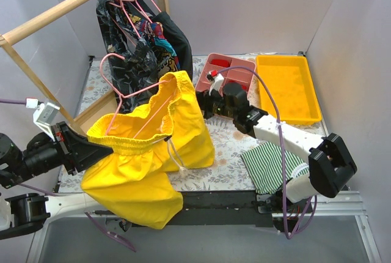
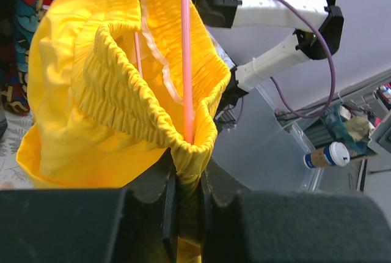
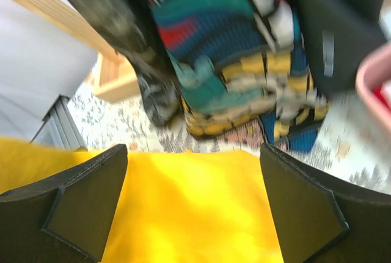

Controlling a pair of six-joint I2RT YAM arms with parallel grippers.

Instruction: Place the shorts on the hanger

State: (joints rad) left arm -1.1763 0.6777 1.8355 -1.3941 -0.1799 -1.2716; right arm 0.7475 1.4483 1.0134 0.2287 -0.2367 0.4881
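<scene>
The yellow shorts hang raised over the table's front left, with the legs drooping past the near edge. The bare pink hanger has its hook up at the left and its wires running down inside the open waistband. My left gripper is shut on the waistband's left end. In the left wrist view the elastic band is pinched between the fingers, and a hanger wire ends just above them. My right gripper is open at the shorts' right edge. In the right wrist view yellow fabric lies between the spread fingers.
A wooden rack at the back left carries dark patterned garments on pink hangers; they also show in the right wrist view. A pink compartment tray and an orange bin stand at the back right. A green-and-white striped cloth lies front right.
</scene>
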